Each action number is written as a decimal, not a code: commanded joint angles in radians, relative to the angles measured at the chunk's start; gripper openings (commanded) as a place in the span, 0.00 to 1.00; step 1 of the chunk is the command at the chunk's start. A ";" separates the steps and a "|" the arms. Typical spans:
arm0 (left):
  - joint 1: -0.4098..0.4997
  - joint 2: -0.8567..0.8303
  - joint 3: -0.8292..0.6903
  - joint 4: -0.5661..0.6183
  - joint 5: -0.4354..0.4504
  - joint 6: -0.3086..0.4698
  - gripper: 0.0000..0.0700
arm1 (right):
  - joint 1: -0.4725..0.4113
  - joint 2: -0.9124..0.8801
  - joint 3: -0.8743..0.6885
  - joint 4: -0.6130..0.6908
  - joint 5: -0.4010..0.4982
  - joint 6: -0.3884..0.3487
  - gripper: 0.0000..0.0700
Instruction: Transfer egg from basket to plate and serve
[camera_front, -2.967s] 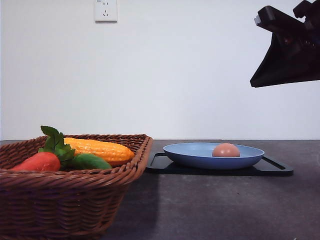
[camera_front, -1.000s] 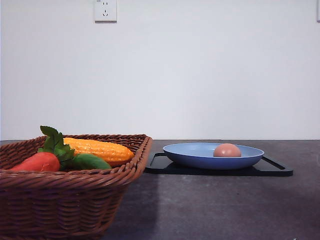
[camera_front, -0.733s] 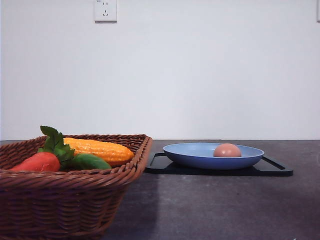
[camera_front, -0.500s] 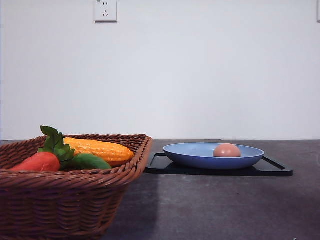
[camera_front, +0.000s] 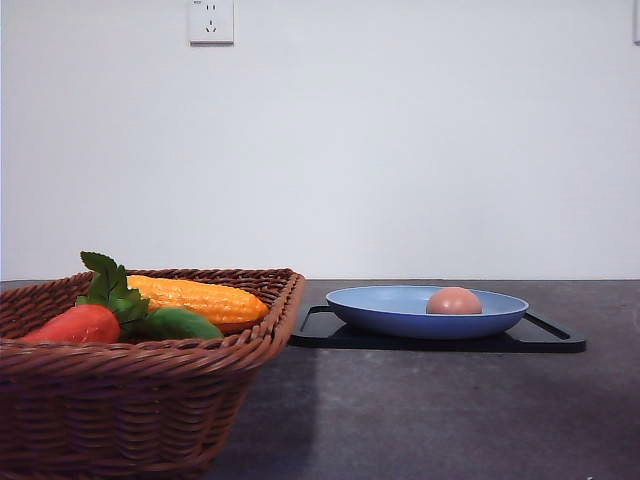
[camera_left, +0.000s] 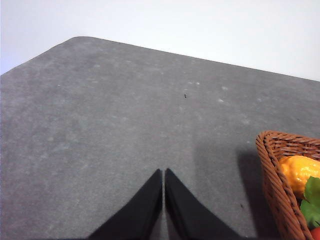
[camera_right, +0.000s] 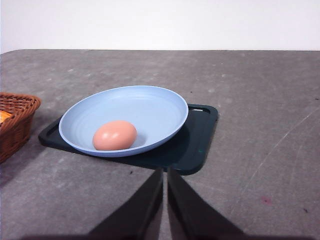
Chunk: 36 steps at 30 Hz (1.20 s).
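Note:
The pinkish-tan egg (camera_front: 453, 301) (camera_right: 114, 135) lies in the blue plate (camera_front: 400, 306) (camera_right: 150, 107), which rests on a flat black tray (camera_front: 545, 336) (camera_right: 197, 145). The brown wicker basket (camera_front: 130, 400) (camera_right: 17, 125) (camera_left: 280, 170) stands at the front left of the table. My right gripper (camera_right: 164, 172) is shut with nothing in it, just short of the tray's near edge. My left gripper (camera_left: 163, 172) is shut over bare table, to the side of the basket.
In the basket lie a yellow corn cob (camera_front: 195, 298) (camera_left: 299, 172), a red vegetable with green leaves (camera_front: 80, 322) and a green vegetable (camera_front: 180, 324). The grey tabletop (camera_right: 260, 100) runs back to a white wall with a socket (camera_front: 211, 21).
The right arm, high at the upper right three seconds ago, has left the front view. The egg has shifted very slightly in the plate. Over the last second nothing moves.

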 joint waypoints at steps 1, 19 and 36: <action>0.002 -0.002 -0.027 -0.006 0.004 0.002 0.00 | 0.000 -0.003 -0.006 -0.004 0.000 0.010 0.00; 0.002 -0.002 -0.027 -0.006 0.003 0.002 0.00 | 0.000 -0.003 -0.006 -0.004 0.000 0.010 0.00; 0.002 -0.002 -0.027 -0.006 0.003 0.002 0.00 | 0.000 -0.003 -0.006 -0.004 0.000 0.010 0.00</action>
